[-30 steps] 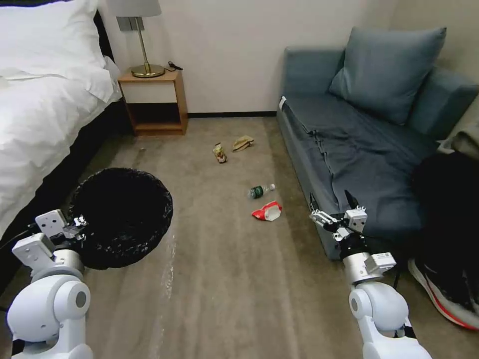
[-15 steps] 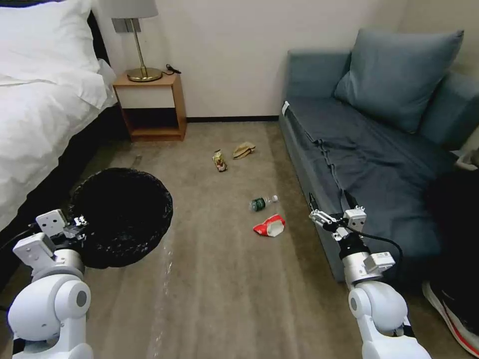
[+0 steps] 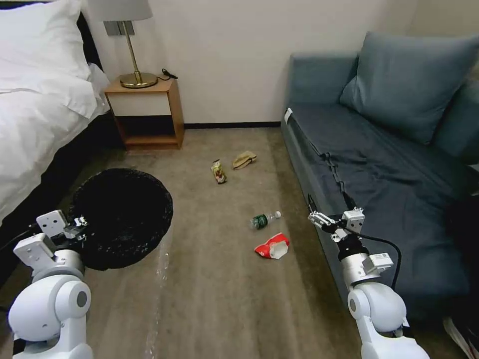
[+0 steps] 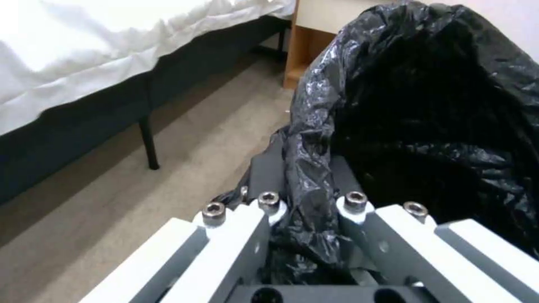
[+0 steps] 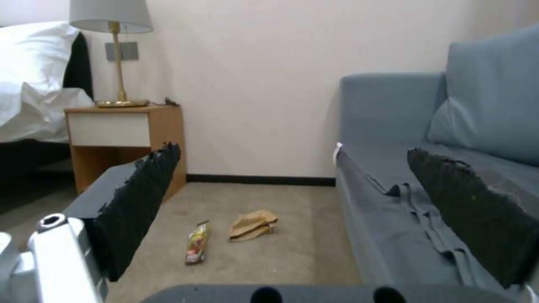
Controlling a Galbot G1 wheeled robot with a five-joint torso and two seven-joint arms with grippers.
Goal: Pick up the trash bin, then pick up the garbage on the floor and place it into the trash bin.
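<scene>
The trash bin with its crinkly black bag hangs at my left, above the carpet. My left gripper is shut on the bin's near rim. Garbage lies on the floor ahead: a red-and-white wrapper, a clear bottle with a green label, a brown-gold snack wrapper and crumpled tan paper. My right gripper is held open in the air, beside the sofa's front edge, right of the red-and-white wrapper.
A blue-grey sofa runs along the right, close to my right arm. A white bed borders the left. A wooden nightstand with a lamp stands at the far wall. Open carpet lies between bed and sofa.
The whole head view has shifted: the litter has slid down the picture and the sofa fills more of the right. Both arms keep their poses, with the bin still held.
</scene>
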